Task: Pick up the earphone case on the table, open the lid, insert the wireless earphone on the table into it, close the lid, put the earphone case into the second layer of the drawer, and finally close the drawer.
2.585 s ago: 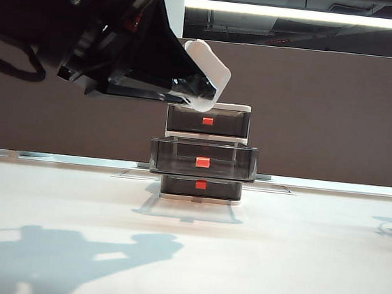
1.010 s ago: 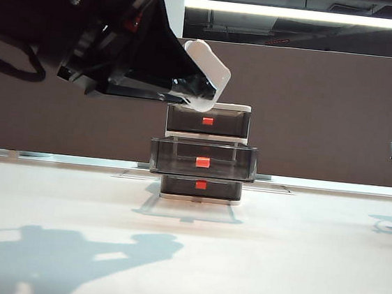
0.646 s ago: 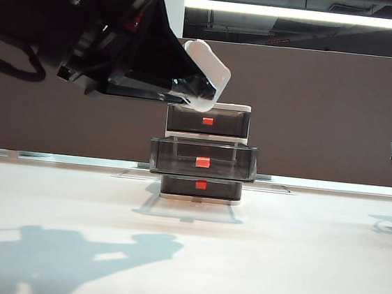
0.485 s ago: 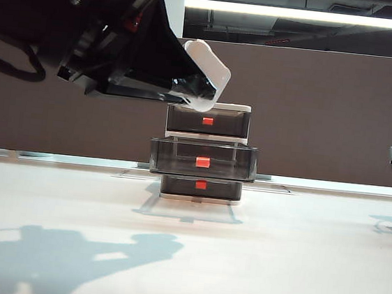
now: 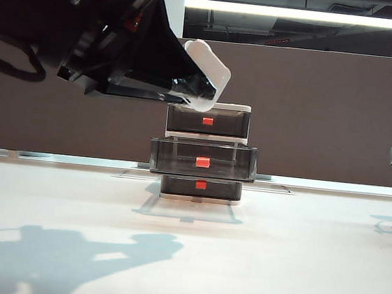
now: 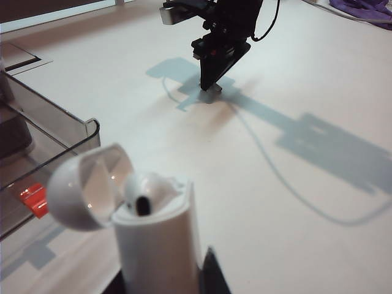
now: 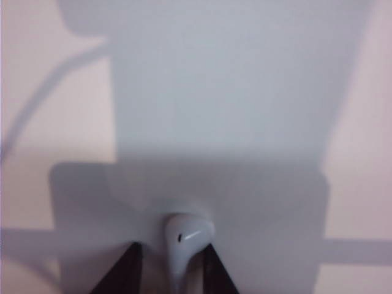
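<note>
right pincer closed further; left pincer (image 6: 160,288) grips glossy earphone case (image 6: 156,242); right pincer (image 7: 169,269) straddles earphone (image 7: 184,245).

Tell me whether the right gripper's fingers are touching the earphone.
Cannot tell. In the right wrist view the earphone lies between the right gripper fingers, with no plain contact or gap.

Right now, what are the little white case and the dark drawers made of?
The earphone case looks like glossy white plastic: light glints off its open lid. The second layer of the drawer seems smoky see-through plastic, since its inside shows through.
</note>
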